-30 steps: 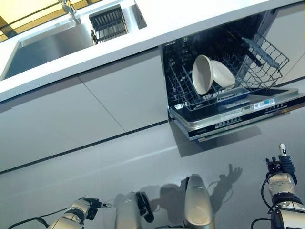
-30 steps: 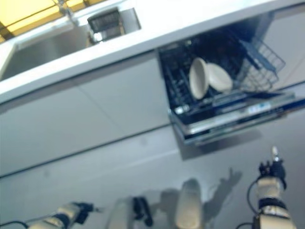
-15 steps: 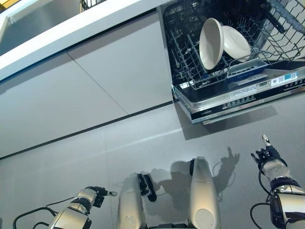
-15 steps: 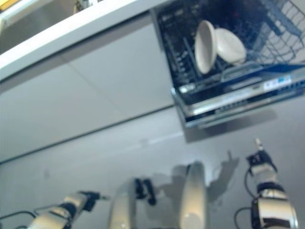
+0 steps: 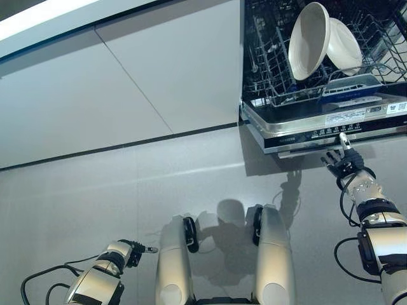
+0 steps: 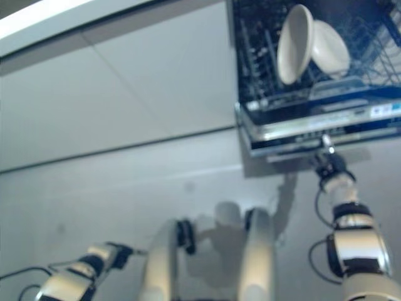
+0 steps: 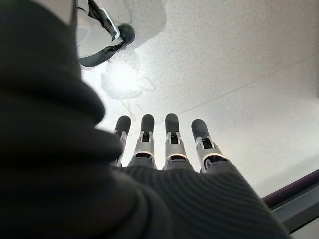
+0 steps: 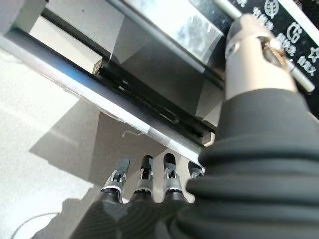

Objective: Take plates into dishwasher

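Two white plates (image 5: 310,39) stand on edge in the lower rack (image 5: 267,70) of the open dishwasher, the second plate (image 5: 343,46) leaning behind the first. The dishwasher's door (image 5: 305,124) hangs open at the upper right. My right hand (image 5: 345,164) is raised to the door's front edge. In the right wrist view its thumb (image 8: 249,55) rests against the silver bar by the control panel, and its straight fingers (image 8: 144,174) sit just under the edge. It holds nothing. My left hand (image 5: 130,249) hangs low at the lower left, fingers (image 7: 172,134) straight, empty, over the floor.
White cabinet fronts (image 5: 127,82) run along the left under the countertop edge (image 5: 44,16). A blue tray (image 5: 350,86) sits in the rack in front of the plates. The grey floor (image 5: 159,184) spreads below the cabinets.
The camera has tilted, so the sink has left the view. My right hand has moved across to the dishwasher door's front edge. The left hand stays low.
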Available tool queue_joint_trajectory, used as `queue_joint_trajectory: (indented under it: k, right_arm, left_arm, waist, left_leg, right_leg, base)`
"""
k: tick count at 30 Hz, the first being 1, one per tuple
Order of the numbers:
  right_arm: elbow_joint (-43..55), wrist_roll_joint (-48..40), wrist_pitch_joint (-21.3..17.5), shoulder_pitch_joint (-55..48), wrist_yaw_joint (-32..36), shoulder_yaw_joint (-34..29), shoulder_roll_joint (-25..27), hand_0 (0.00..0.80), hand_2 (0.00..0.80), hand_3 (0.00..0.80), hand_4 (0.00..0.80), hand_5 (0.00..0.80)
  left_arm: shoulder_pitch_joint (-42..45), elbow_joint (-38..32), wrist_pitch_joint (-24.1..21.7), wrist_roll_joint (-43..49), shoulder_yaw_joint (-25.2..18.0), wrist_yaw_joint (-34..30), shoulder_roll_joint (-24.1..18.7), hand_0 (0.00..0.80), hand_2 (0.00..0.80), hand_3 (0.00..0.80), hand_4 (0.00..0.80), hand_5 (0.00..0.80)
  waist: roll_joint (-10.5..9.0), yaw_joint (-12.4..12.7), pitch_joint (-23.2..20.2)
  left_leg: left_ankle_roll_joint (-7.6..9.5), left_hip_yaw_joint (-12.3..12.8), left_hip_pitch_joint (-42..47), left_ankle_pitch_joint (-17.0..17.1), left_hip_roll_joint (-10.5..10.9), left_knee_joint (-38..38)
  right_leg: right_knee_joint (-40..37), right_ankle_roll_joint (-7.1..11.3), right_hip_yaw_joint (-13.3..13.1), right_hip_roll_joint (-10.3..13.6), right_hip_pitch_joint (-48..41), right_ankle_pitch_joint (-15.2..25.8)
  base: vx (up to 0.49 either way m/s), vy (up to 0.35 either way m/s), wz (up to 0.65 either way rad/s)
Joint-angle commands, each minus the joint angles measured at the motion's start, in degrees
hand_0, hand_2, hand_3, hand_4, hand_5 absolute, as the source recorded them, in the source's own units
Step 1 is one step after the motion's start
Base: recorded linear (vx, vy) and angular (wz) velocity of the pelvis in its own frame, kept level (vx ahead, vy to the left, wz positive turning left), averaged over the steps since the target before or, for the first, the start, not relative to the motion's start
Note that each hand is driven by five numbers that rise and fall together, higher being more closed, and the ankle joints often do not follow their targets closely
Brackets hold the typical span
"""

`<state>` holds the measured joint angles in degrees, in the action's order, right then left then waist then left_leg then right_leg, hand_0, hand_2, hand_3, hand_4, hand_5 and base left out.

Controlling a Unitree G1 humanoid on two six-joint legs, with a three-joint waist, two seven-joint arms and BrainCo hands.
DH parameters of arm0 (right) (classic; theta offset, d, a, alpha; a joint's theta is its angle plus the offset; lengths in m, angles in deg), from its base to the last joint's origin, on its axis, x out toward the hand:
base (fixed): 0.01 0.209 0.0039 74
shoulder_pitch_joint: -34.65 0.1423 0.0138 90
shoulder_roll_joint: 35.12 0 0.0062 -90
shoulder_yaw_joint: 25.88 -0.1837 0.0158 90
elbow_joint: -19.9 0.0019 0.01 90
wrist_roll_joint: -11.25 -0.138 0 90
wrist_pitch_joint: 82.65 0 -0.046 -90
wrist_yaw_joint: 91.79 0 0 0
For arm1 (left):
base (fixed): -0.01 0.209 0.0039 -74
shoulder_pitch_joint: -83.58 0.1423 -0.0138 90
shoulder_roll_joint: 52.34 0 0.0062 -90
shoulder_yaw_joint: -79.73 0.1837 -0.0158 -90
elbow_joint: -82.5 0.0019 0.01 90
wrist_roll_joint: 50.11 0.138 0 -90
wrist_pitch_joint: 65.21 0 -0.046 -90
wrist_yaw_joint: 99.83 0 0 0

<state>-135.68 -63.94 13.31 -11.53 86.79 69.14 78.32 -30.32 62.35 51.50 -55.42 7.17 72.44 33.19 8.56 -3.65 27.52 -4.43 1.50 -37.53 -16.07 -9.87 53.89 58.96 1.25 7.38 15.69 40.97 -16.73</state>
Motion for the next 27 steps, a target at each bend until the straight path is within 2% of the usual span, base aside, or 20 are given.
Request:
queue_joint_trajectory:
  k: [1,9,14,20,25,26,27]
  right_arm:
    - [10.62,-3.12,-6.30,20.50,11.31,2.29,-4.61,0.000,0.000,0.000,0.000,0.000]
    - [12.80,-4.91,-9.08,23.64,12.59,3.50,-3.08,0.000,0.000,0.000,0.000,0.000]
    - [13.14,-3.20,-12.21,24.83,13.00,4.22,-1.53,0.000,0.000,0.000,0.000,0.000]
    - [13.72,-2.15,-14.02,25.11,12.29,4.18,-1.11,0.000,0.000,0.000,0.000,0.000]
    - [14.14,0.51,-13.03,24.20,9.71,4.70,-0.47,0.000,0.000,0.000,0.000,0.000]
    - [14.01,0.94,-12.66,24.00,9.20,4.74,-0.40,0.000,0.000,0.000,0.000,0.000]
    - [14.00,1.09,-12.57,23.93,9.02,4.73,-0.40,0.000,0.000,0.000,0.000,0.000]
  left_arm:
    - [-0.17,-1.56,1.57,1.35,4.66,-0.09,-4.25,0.000,0.000,0.000,0.000,0.000]
    - [1.71,-2.08,0.40,2.29,6.37,-1.48,-5.64,0.000,0.000,0.000,0.000,0.000]
    - [3.04,-2.62,-0.75,2.89,6.49,-2.35,-7.33,0.000,0.000,0.000,0.000,0.000]
    - [3.28,-3.08,-0.72,3.60,6.52,-3.09,-8.00,0.000,0.000,0.000,0.000,0.000]
    - [4.01,-3.44,-0.62,4.14,7.21,-3.48,-8.45,0.000,0.000,0.000,0.000,0.000]
    - [3.99,-3.49,-0.63,4.12,7.26,-3.60,-8.56,0.000,0.000,0.000,0.000,0.000]
    - [3.98,-3.50,-0.62,4.13,7.28,-3.63,-8.59,0.000,0.000,0.000,0.000,0.000]
  waist:
    - [-3.32,4.74,-2.58]
    - [-3.79,5.46,-3.34]
    - [-4.20,5.91,-3.86]
    - [-4.89,6.33,-4.45]
    - [-6.19,6.88,-6.08]
    - [-6.34,6.95,-6.20]
    - [-6.37,6.96,-6.27]
  left_leg:
    - [5.99,7.14,4.29,-3.85,2.77,1.53]
    - [5.63,6.87,8.54,-4.00,2.71,0.30]
    - [5.36,6.70,10.98,-3.94,2.62,-0.95]
    - [5.22,6.46,13.40,-3.42,2.60,-3.29]
    - [4.42,5.81,17.27,-0.89,2.64,-9.40]
    - [4.67,6.25,17.32,0.89,2.52,-10.73]
    - [4.64,6.23,17.49,1.13,2.54,-11.13]
  right_leg:
    - [-0.32,-1.08,1.00,0.79,-6.00,-2.20]
    - [-2.03,-0.71,1.64,1.73,-10.64,-1.85]
    - [-3.46,-0.44,1.90,1.95,-13.41,-1.55]
    - [-5.55,-0.18,2.19,1.90,-16.24,-1.09]
    - [-11.54,0.38,2.98,1.06,-21.07,0.69]
    - [-12.80,-0.08,3.64,1.09,-21.21,2.17]
    - [-13.16,-0.08,3.71,1.04,-21.40,2.37]
  base:
    - [0.016,-0.017,0.10]
    - [0.053,-0.013,0.06]
    - [0.048,0.002,0.12]
    - [0.051,-0.008,0.06]
    - [0.058,-0.026,0.16]
    - [-0.038,-0.011,0.11]
    - [-0.037,-0.015,0.10]
